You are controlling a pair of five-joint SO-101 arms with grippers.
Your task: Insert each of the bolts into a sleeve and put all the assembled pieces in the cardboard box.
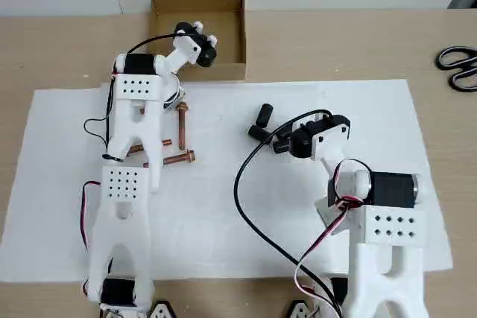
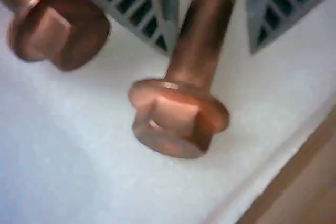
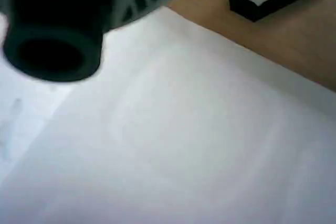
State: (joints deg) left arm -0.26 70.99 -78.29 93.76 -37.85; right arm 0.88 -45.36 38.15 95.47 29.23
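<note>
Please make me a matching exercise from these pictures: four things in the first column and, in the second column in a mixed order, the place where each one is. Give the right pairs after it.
Things
1. cardboard box
2. scissors
3. copper bolts
4. black sleeves

Places
A. near the middle of the white sheet, by the right arm
B. on the bare table, at its right edge
C. on the white sheet, by the left arm
D. on the bare table, past the far edge of the white sheet

Pairs: 1-D, 2-B, 3-C, 4-A
</note>
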